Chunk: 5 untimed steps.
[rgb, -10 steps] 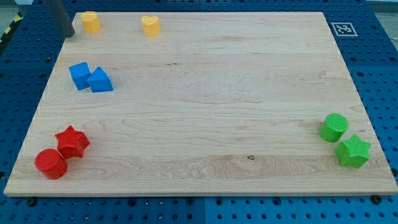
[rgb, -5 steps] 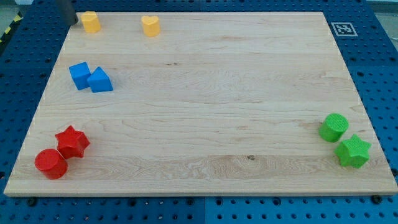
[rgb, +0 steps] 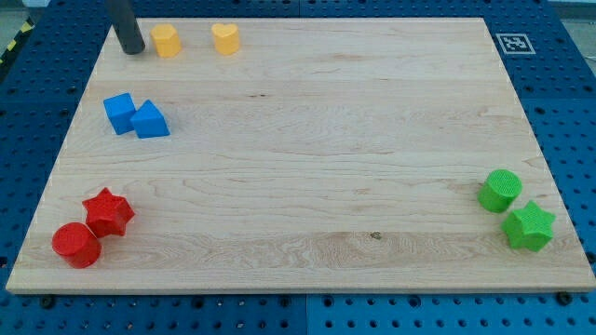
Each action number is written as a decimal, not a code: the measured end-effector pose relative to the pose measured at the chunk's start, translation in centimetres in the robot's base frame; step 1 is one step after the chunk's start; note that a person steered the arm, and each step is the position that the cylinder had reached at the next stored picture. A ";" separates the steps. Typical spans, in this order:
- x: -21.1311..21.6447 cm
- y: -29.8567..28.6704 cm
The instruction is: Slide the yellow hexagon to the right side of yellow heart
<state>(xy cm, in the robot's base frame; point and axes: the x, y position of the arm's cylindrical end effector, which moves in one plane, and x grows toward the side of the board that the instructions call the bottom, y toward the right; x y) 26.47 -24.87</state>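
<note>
Yellow hexagon block (rgb: 166, 41): small plastic piece, flat on the wooden board near the view's top left edge.
Yellow heart block (rgb: 224, 38): small plastic piece, flat, near the hexagon on the view's right, apart.

Bright, even light; sharp focus.

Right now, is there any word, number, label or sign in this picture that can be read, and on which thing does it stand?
No readable words, numbers or brand names.
One sign only: a black-and-white square marker on the blue table top, just off the wooden board's corner in the view's top right; it is a pattern, not text.
The blocks, such as the yellow hexagon and the yellow heart, carry no marks.
</note>
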 end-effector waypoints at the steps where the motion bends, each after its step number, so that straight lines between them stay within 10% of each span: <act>1: -1.2 1.7; 5: 0.8 4.0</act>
